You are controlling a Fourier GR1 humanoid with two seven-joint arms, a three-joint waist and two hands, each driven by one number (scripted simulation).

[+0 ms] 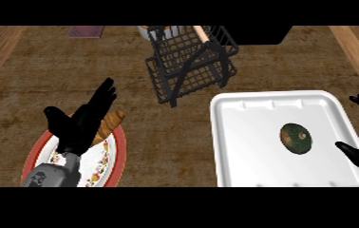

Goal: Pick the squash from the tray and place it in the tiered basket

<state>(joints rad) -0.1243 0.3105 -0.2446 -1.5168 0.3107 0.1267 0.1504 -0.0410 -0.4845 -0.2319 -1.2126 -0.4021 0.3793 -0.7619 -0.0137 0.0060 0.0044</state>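
The squash (296, 138) lies untouched in the tray (238, 127), with the basket (191, 63) beyond it. The right robot hand (348, 151) barely shows, its fingers impossible to judge; the left robot hand (80, 122) rests spread over a plate (116, 160), so everything remains

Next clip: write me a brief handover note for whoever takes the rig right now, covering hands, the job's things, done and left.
Left robot hand: open, fingers up, resting over the red-rimmed patterned plate.
Right robot hand: only fingertips show at the right edge; state unclear.
Dark green round squash: lying in the white plastic tray, ungrasped.
Black wire tiered basket: beyond the tray.
Done: nothing. Left: grasp squash, place in basket.
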